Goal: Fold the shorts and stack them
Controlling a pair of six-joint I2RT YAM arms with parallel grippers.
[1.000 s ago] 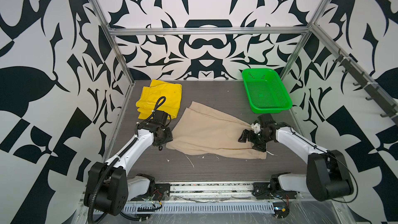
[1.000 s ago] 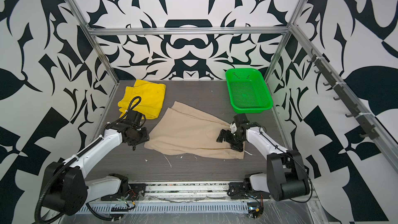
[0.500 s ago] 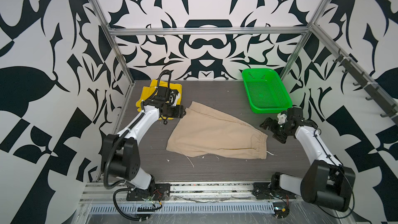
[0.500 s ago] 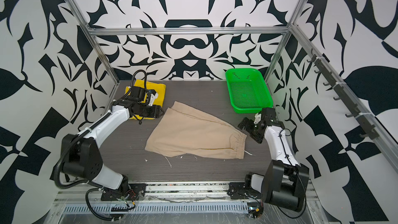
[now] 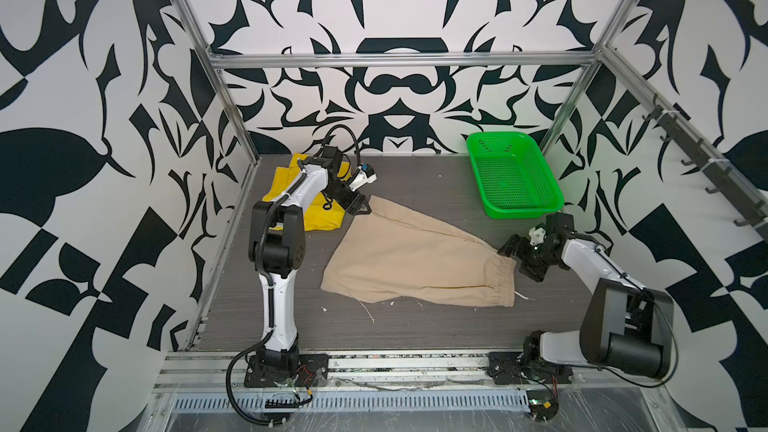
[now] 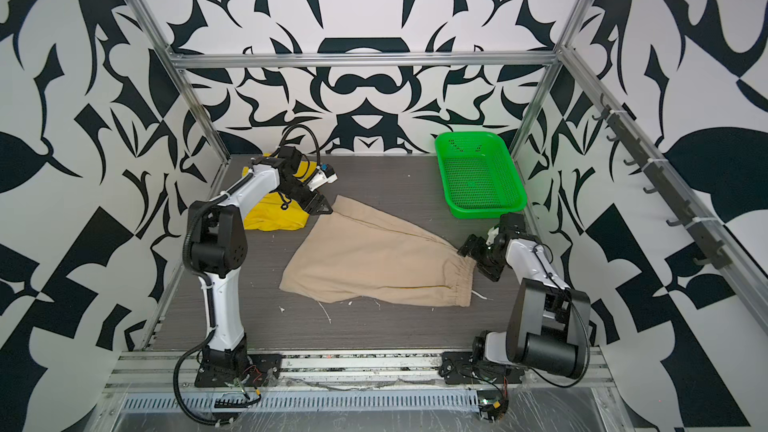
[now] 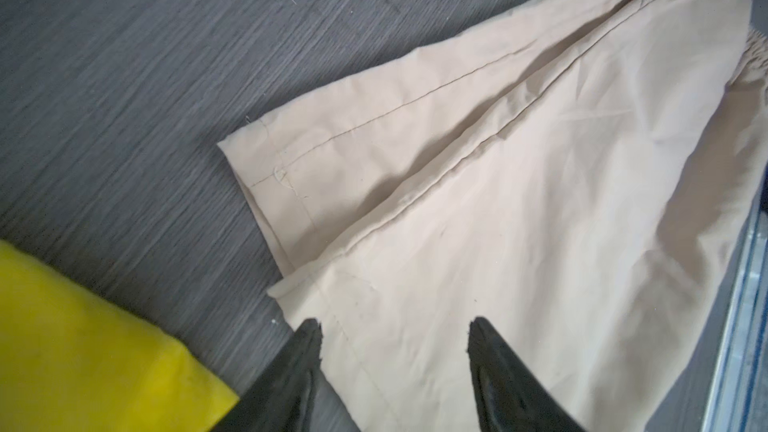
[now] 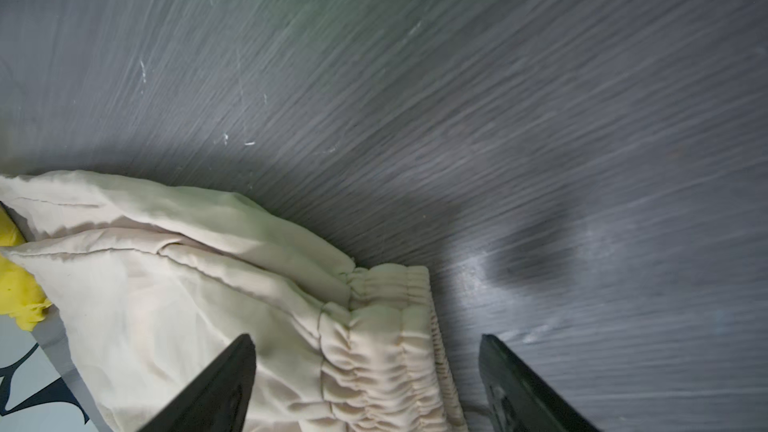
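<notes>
The left end effector (image 5: pixel 360 206) is released: in the left wrist view (image 7: pixel 395 324) its two black fingers (image 7: pixel 309 351) stand apart above the far-left hem corner of the beige shorts (image 7: pixel 498 201), with nothing clamped between them. Whether the tips touch the cloth cannot be told.

The right end effector (image 5: pixel 518 261) is also released. In the right wrist view (image 8: pixel 365 338) its jaws spread wide on either side of the gathered waistband (image 8: pixel 386 326): one finger over the cloth, the other over bare desk (image 8: pixel 540 118). It grasps nothing.

In both top views the beige shorts (image 5: pixel 415 259) (image 6: pixel 374 259) lie flat in the middle of the desk (image 5: pixel 415 326), one leg over the other. The hems point far and left, and the waistband (image 5: pixel 505 280) is at the right, nearer end. A white drawstring (image 5: pixel 521 296) end trails from the waistband's near corner onto the desk.

The yellow shorts (image 5: pixel 320 216) (image 6: pixel 270 214) lie in the far left corner, partly hidden by the left arm. A narrow strip of desk separates their edge (image 7: pixel 83 347) from the beige hem.

The green basket (image 5: pixel 523 211) stands at the far right, well apart from both pairs. A few pale threads (image 5: pixel 368 311) lie on the desk just near of the beige shorts.
</notes>
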